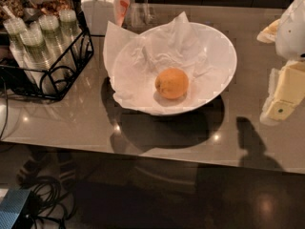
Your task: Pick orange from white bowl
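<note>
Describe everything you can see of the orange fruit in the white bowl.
The round orange fruit has dull, slightly mottled peel with a few darker specks and looks whole. It rests on crinkled white paper lining the wide, glossy white bowl, slightly toward the bowl's near side. Only the paper touches it. The robot's gripper is at the right edge, apart from it.

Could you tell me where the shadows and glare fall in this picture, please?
Camera view: the white bowl casts a dark shadow on the counter toward the camera; small glints dot the counter; the orange is softly lit; the gripper, at the right edge, casts its own shadow.
</note>
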`<state>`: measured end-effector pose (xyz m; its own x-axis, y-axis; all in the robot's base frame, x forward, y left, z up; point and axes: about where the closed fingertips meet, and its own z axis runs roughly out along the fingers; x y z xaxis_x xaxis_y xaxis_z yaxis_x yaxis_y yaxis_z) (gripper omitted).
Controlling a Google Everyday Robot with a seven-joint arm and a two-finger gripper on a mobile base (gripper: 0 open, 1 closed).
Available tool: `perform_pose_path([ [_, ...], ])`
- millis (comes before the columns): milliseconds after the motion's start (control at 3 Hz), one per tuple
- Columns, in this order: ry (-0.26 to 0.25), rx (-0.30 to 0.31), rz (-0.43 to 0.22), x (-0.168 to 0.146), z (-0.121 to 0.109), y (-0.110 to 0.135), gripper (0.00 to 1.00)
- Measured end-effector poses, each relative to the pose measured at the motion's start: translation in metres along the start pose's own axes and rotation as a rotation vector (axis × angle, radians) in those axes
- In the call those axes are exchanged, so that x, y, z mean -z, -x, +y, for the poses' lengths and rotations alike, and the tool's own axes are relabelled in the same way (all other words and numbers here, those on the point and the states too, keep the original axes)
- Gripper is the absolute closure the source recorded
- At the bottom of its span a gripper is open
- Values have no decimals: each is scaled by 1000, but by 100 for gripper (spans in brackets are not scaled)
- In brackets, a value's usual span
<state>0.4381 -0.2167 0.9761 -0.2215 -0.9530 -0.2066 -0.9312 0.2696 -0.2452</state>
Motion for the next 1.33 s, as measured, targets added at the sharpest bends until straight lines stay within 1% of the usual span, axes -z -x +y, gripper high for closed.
perform_pose_path([
  [333,0,0,0,0,0,0,0],
  [667,0,-5,-33,-3,-2,6,0],
  [1333,71,58,-201,-27,-13,72,0],
])
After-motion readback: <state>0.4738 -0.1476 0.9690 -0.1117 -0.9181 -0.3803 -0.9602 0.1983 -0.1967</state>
